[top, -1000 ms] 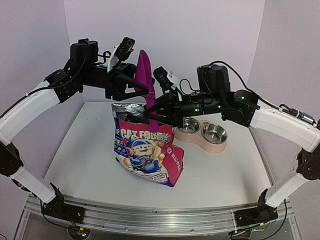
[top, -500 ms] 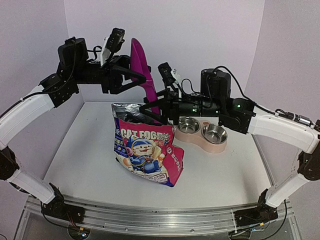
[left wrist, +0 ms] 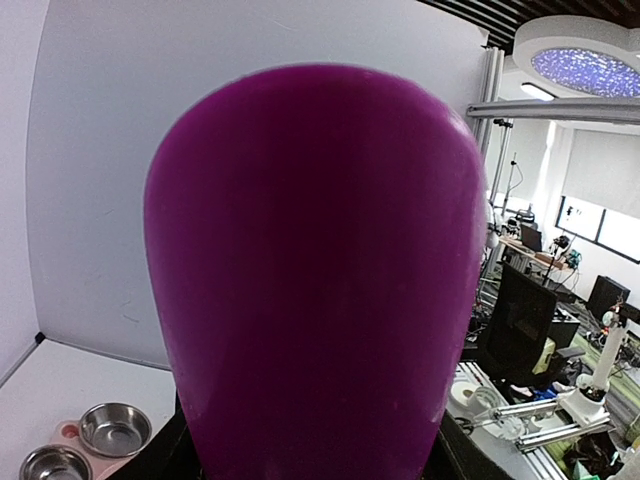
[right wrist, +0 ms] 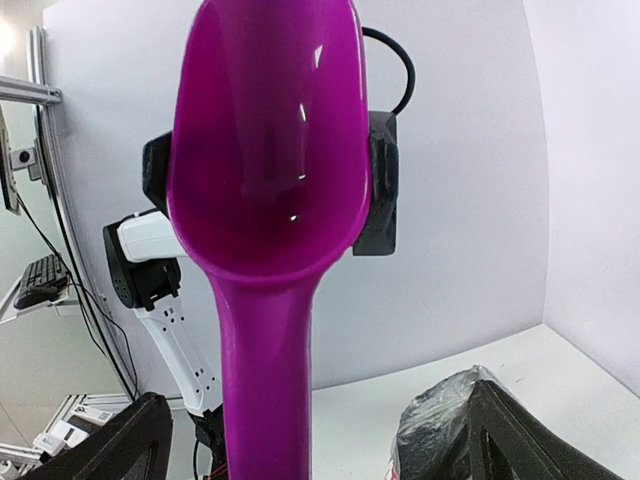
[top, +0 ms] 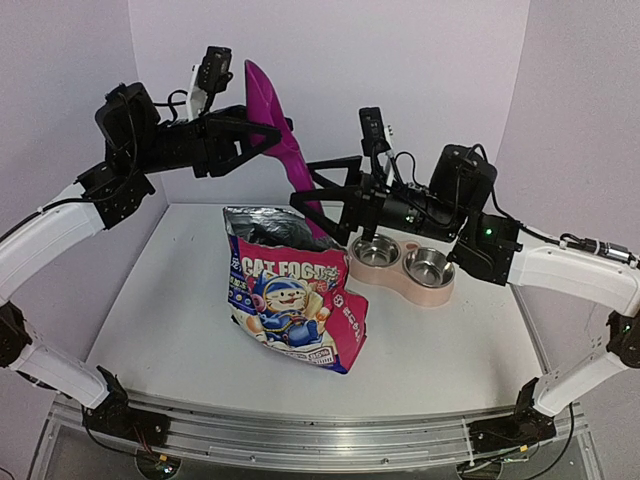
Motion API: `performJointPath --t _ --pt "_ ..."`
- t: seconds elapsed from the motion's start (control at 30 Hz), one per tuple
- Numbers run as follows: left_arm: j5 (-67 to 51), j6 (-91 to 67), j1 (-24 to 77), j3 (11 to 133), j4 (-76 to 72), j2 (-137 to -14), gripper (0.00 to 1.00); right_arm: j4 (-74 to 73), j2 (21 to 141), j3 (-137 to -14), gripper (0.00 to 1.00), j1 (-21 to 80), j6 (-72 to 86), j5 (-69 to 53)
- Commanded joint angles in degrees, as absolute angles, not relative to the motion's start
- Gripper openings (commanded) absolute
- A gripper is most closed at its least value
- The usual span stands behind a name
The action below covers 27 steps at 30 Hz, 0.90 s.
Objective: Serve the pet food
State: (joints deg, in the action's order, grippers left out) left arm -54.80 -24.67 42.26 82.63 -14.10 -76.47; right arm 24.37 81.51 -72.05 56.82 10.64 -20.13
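The pet food pouch [top: 290, 300] stands upright mid-table, its silver-lined top [right wrist: 440, 420] open; the kibble inside is hidden. High above it my left gripper [top: 262, 135] is shut on the bowl of the magenta scoop [top: 272, 120], which fills the left wrist view [left wrist: 310, 280]. The scoop [right wrist: 270, 180] looks empty, handle pointing down. My right gripper [top: 305, 185] is open, its fingers [right wrist: 530, 430] standing wide on either side of the handle without touching it.
The pink double-bowl feeder [top: 405, 285] sits right of the pouch with two empty steel bowls [left wrist: 115, 428]. White table [top: 170, 330], lilac walls on three sides. Both arms reach in from the sides, above the pouch.
My right gripper has opened, let go of the scoop's handle and risen. My left arm has lifted the scoop higher and a little left.
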Motion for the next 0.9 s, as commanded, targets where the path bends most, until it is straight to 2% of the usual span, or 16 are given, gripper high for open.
performJointPath --t 0.0,0.37,0.53,0.67,0.8,0.87 --pt "-54.4 -30.5 42.1 81.9 -22.5 -74.3 0.0 29.9 82.3 -75.2 0.95 56.9 13.1 -20.6" --pt "-53.7 -29.1 42.1 81.1 -24.3 -74.4 0.0 26.2 86.4 -80.3 0.72 57.4 12.9 -20.0" --pt "-53.1 -27.7 42.1 81.0 -24.0 -74.1 0.0 25.7 87.0 -80.9 0.5 57.8 12.3 -19.5" --pt "-52.9 -27.2 42.1 81.1 -24.0 -74.0 0.0 25.6 87.0 -80.5 0.42 58.0 11.8 -19.8" --pt "-52.8 -27.7 42.1 81.0 -24.3 -74.2 0.0 24.8 87.4 -80.7 0.38 58.2 11.4 -20.5" --pt "-52.9 -27.8 42.1 81.0 -24.3 -74.3 0.0 24.4 87.4 -80.7 0.32 58.5 10.7 -20.6"
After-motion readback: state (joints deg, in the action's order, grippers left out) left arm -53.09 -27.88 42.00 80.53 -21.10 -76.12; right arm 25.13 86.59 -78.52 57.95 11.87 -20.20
